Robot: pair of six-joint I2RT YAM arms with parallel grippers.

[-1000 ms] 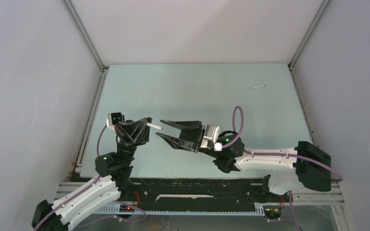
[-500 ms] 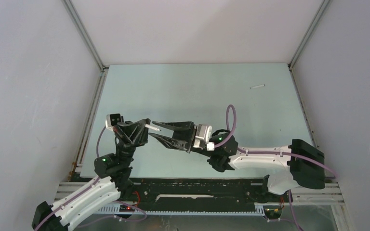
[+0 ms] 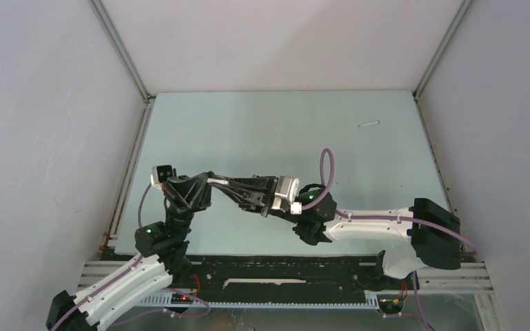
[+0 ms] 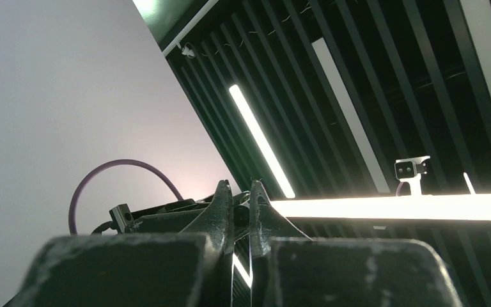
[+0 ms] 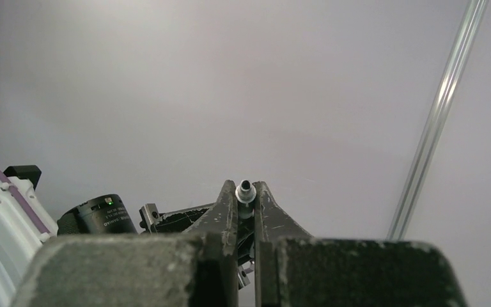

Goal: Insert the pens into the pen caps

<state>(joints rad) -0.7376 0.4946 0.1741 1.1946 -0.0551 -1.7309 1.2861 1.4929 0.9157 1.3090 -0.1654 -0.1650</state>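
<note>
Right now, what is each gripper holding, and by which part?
Both hold one white pen: the left gripper pinches its rear end, the right gripper its tip end, seen end-on between its fingertips.

Left arm, right arm meet over near-left counter, jaws tip to tip; held pen between both. Loose pen on counter, far right, well apart.
</note>
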